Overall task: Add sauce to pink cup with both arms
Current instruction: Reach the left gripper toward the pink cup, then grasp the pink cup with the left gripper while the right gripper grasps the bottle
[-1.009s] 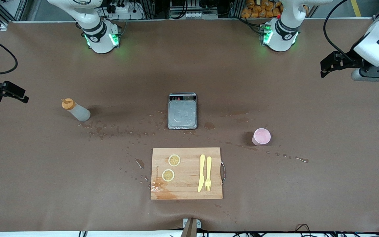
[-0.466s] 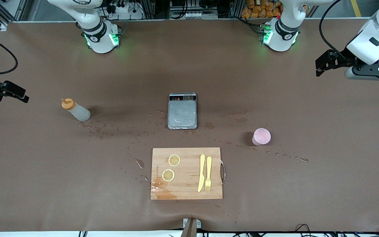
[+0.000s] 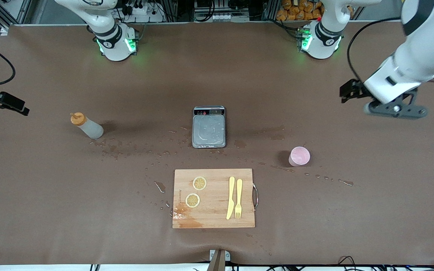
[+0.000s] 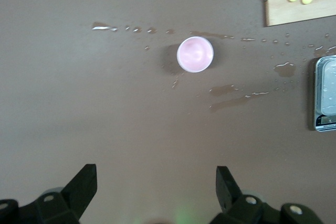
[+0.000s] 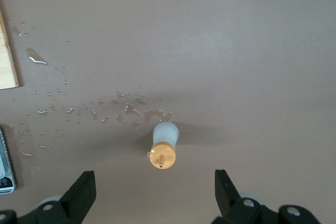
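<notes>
The sauce bottle (image 3: pixel 86 126), whitish with an orange cap, stands upright toward the right arm's end of the table. The pink cup (image 3: pixel 299 156) stands upright toward the left arm's end. My left gripper (image 3: pixel 344 92) is open and empty, up in the air over bare table away from the cup. In the left wrist view the cup (image 4: pixel 195 54) lies ahead of the open gripper (image 4: pixel 156 183). My right gripper (image 3: pixel 21 109) is open and empty at the table's edge. In the right wrist view the bottle (image 5: pixel 164 146) stands just ahead of the gripper (image 5: pixel 155 186).
A small scale (image 3: pixel 209 127) sits mid-table. A wooden cutting board (image 3: pixel 213 216) nearer the front camera carries two lemon slices (image 3: pixel 196 191), a yellow knife (image 3: pixel 231 197) and fork (image 3: pixel 238 198). Water drops and wet streaks (image 3: pixel 126 150) lie across the brown mat.
My left arm has swung in from the table's end toward the middle and lower, closer to the pink cup. My right gripper has barely shifted. The bottle and the cup have not moved.
</notes>
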